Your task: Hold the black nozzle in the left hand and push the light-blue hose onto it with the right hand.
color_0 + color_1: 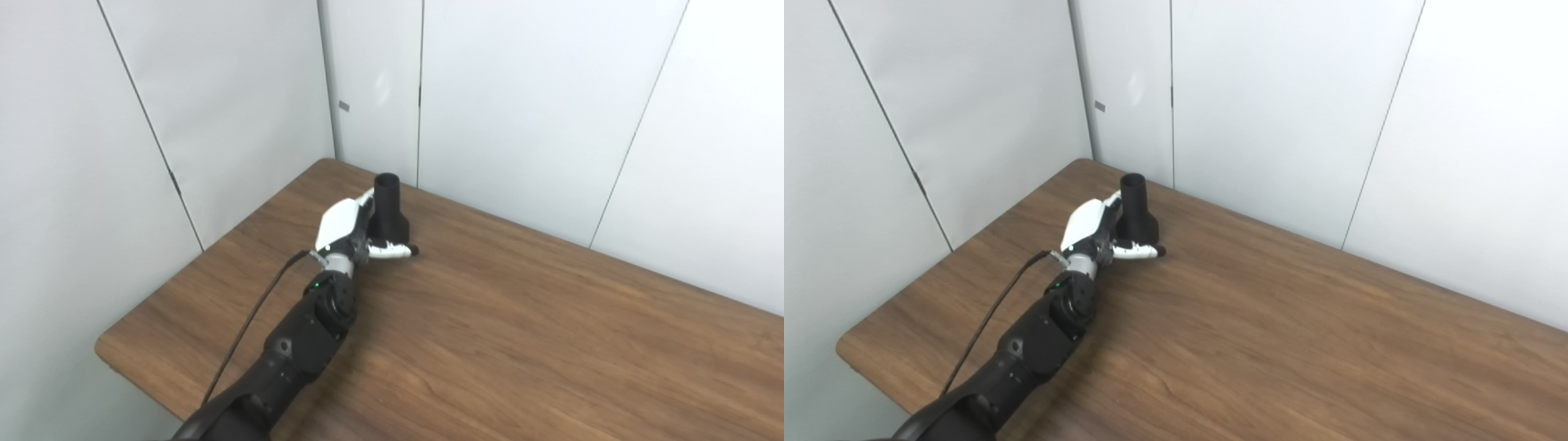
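Note:
The black nozzle (388, 211) stands upright on its wide base near the table's far left corner, narrow tube pointing up. My left hand (346, 229) is against its left side. The hand's fingers (366, 196) reach behind the neck and are mostly hidden. Its thumb (392, 250) lies stretched along the table in front of the base. The hand looks open, cupped around the nozzle without a closed grip. The same hand (1093, 228) and nozzle (1136, 208) show in the right eye view. No light-blue hose and no right hand appear in either view.
The brown wooden table (520, 318) runs from the left corner to the right edge of the picture. White wall panels (520, 110) stand close behind the nozzle. The table's left edge (107, 349) is rounded. A black cable (251, 324) runs along my left forearm.

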### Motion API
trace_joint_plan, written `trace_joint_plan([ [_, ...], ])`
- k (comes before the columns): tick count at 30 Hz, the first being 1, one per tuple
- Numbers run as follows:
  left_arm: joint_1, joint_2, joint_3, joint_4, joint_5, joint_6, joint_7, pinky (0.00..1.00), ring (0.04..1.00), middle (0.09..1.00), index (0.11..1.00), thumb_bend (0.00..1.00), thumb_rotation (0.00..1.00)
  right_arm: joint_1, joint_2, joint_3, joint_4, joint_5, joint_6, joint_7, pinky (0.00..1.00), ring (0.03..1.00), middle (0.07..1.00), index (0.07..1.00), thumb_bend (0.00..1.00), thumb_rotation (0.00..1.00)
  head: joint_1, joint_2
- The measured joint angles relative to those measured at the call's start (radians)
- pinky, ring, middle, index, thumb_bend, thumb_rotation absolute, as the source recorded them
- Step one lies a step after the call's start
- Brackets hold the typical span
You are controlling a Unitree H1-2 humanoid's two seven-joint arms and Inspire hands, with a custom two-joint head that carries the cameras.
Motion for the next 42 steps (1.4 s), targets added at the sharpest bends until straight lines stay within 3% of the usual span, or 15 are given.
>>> trace_joint_plan([
  [13, -0.011, 0.021, -0.015, 0.006, 0.022, 0.002, -0.023, 0.99, 0.888, 0.876, 0.889, 1.0, 0.25, 0.005, -0.001, 0.0, -0.006, -0.001, -0.009, 0.003, 0.46, 0.591, 0.613, 0.492, 0.49, 0.16, -0.008, 0.006],
  [22, -0.015, 0.022, -0.019, 0.015, 0.048, 0.0, -0.022, 0.96, 0.867, 0.877, 0.883, 1.0, 0.35, 0.007, -0.002, 0.006, -0.011, -0.003, -0.013, 0.003, 0.47, 0.599, 0.62, 0.492, 0.49, 0.16, -0.017, 0.006],
  [28, -0.02, 0.034, -0.034, 0.013, 0.049, 0.01, -0.039, 0.95, 0.882, 0.881, 0.888, 1.0, 0.36, 0.006, -0.002, 0.013, -0.011, -0.004, -0.016, 0.003, 0.46, 0.598, 0.623, 0.492, 0.49, 0.16, -0.025, 0.006],
  [34, -0.043, 0.042, -0.049, 0.033, 0.047, -0.016, -0.038, 0.93, 0.84, 0.839, 0.867, 1.0, 0.37, 0.005, -0.002, 0.022, -0.01, -0.007, -0.021, 0.004, 0.47, 0.599, 0.631, 0.493, 0.49, 0.16, -0.034, 0.002],
  [42, -0.08, 0.014, -0.014, 0.097, -0.006, -0.086, -0.033, 0.99, 0.853, 0.838, 0.854, 1.0, 0.35, 0.012, -0.001, 0.024, -0.011, -0.008, -0.021, 0.002, 0.47, 0.604, 0.632, 0.493, 0.49, 0.16, -0.041, 0.008],
])
